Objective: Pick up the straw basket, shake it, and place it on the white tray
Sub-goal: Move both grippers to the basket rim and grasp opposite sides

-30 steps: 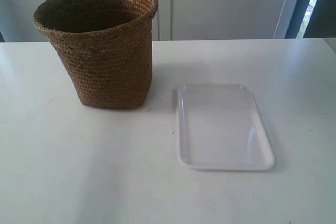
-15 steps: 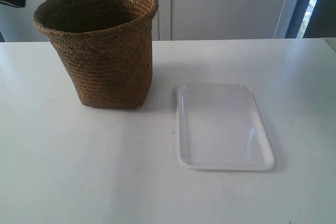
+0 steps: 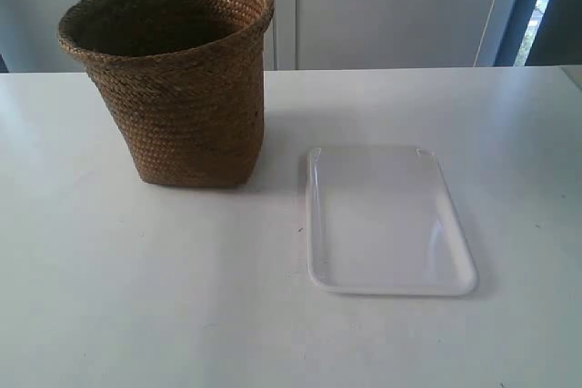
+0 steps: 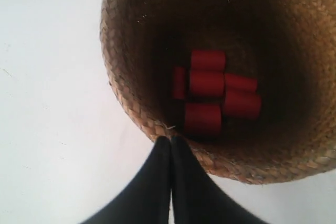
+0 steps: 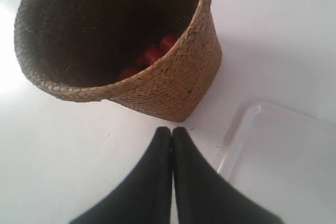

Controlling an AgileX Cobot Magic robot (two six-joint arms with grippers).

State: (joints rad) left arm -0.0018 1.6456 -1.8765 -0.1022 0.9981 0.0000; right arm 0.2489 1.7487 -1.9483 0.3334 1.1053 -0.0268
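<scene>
Exterior view: one basket (image 3: 191,106), one tray (image 3: 386,224)

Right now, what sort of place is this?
Probably an indoor lab or office workbench: a plain white table, pale cabinet-like panels behind it, and a straw basket and white tray laid out.

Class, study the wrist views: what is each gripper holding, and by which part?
Nothing is held. The left gripper and the right gripper are both shut and empty, not touching the straw basket, which stands on the table.
</scene>
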